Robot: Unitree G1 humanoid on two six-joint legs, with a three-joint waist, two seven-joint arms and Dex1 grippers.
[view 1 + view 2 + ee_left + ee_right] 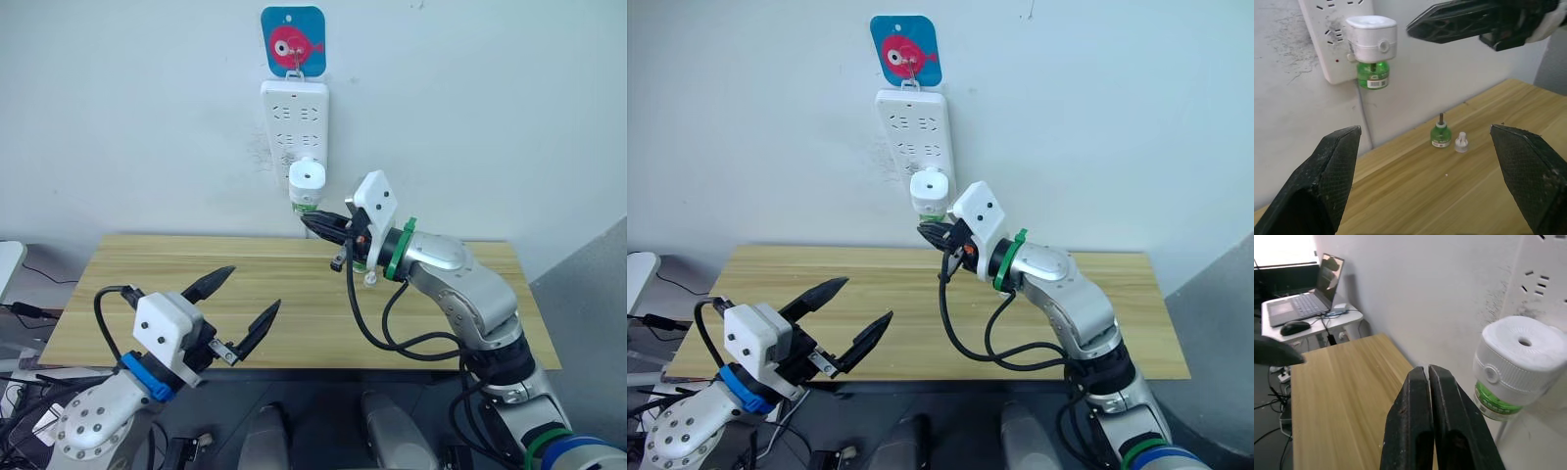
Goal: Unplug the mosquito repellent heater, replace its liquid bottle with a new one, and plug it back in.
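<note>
The white mosquito repellent heater (1371,38) carries a clear green bottle (1373,77) with a white label, plugged into a white power strip (294,125) under a blue hook plate with what looks like a pink fish (292,42), above the pale wood-grain tabletop (196,264).

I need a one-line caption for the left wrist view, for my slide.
Heater with green bottle plugged into wall power strip; spare bottle and cap on table.

A light wooden table (176,284) carries a green bottle (1440,134) (wick upright) beside a small white cap (1462,142).
</note>
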